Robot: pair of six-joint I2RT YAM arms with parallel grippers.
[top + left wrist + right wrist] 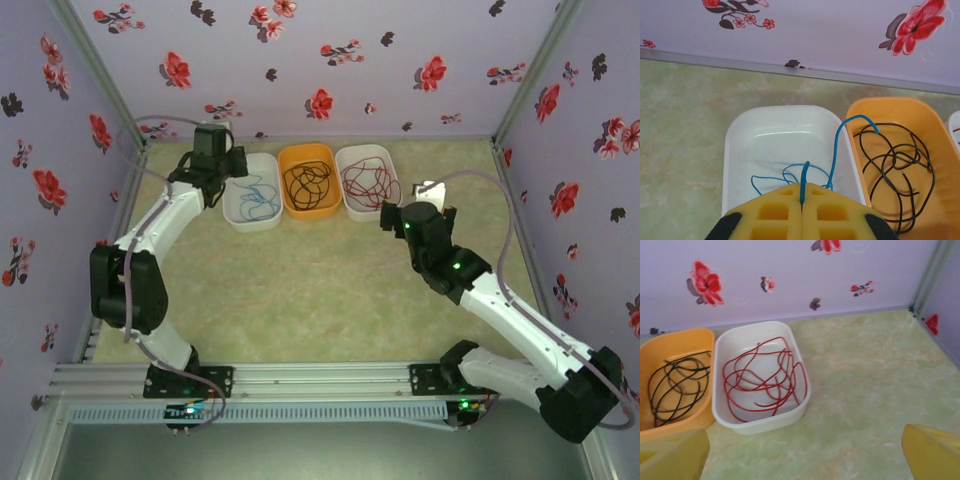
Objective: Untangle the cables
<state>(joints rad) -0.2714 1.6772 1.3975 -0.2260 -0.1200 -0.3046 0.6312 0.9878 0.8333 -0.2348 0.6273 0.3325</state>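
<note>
The left jaws pinch a thin curly light-blue cable [836, 150], its loops just ahead in a white plastic tub [731, 160]. Ahead of the spread right jaws, a looping red cable [765, 385] fills another white tub [760, 426], a black cable [676, 385] an orange tub [670, 339]

Three trays are sitting at twelve o'clock — left white tray [262, 155], orange tray [308, 148], right white tray [360, 149] — holding three cables: blue cable [258, 200], black cable [308, 180], red cable [368, 182].
</note>
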